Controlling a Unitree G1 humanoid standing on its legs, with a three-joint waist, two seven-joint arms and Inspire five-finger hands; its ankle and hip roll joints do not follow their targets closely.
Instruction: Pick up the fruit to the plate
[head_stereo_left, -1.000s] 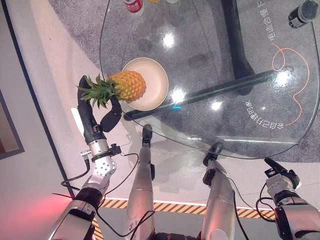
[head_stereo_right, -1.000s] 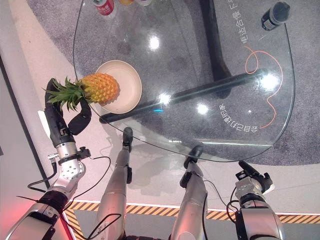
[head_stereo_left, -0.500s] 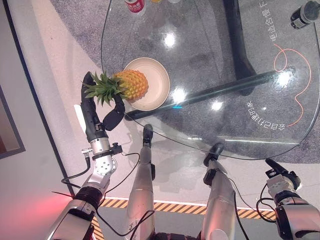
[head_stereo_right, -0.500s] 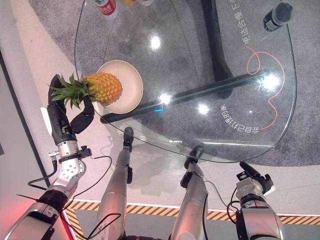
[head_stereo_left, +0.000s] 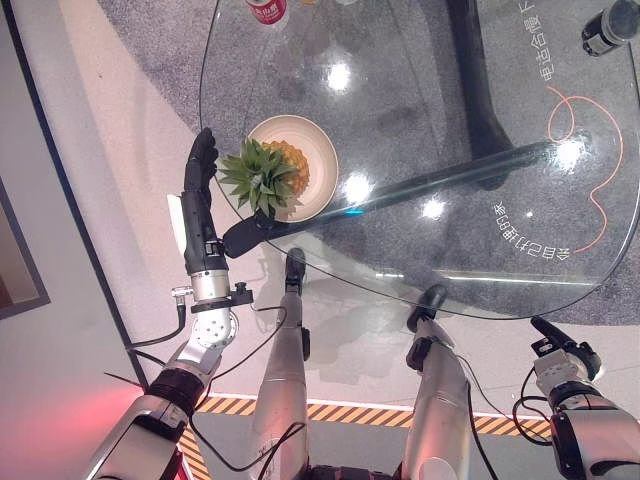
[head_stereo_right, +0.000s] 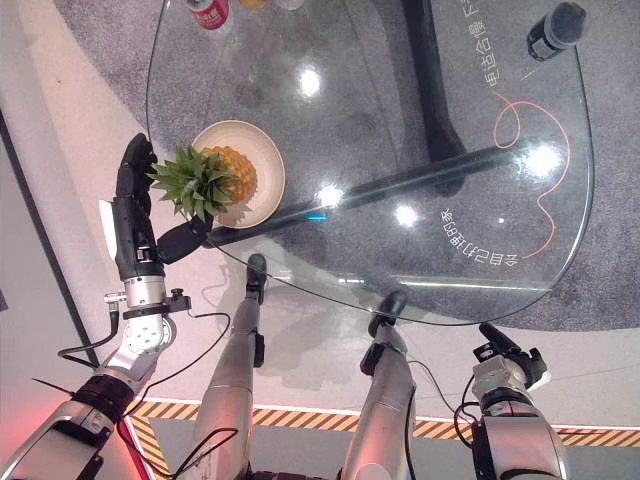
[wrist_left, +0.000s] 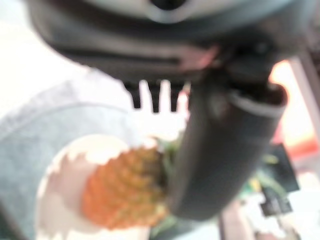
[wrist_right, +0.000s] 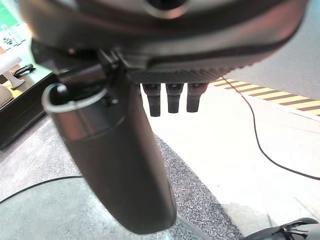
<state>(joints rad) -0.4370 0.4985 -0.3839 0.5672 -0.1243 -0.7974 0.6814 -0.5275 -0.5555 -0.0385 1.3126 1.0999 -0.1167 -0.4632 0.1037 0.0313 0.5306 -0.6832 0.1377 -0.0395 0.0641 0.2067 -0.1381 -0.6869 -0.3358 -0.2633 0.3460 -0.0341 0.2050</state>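
Note:
A pineapple (head_stereo_left: 268, 172) rests on the cream plate (head_stereo_left: 322, 150) near the glass table's left edge, its green crown turned up towards me. In the left wrist view the orange fruit (wrist_left: 125, 192) lies on the plate (wrist_left: 52, 200) just past the thumb (wrist_left: 220, 150). My left hand (head_stereo_left: 200, 215) is open beside the plate at the table's rim, fingers straight and clear of the leaves, thumb low under the crown. My right hand (head_stereo_left: 562, 352) hangs idle below the table's near right edge, fingers relaxed.
The round glass table (head_stereo_left: 420, 110) has a dark leg beneath it. A red can (head_stereo_left: 266, 10) stands at the far edge and a dark bottle (head_stereo_left: 606, 26) at the far right. An orange looped line (head_stereo_left: 585, 140) marks the right side.
The pineapple has gone from lying across the plate's left rim to sitting on the plate, crown up. My left hand's fingers have stayed open as the hand moved.

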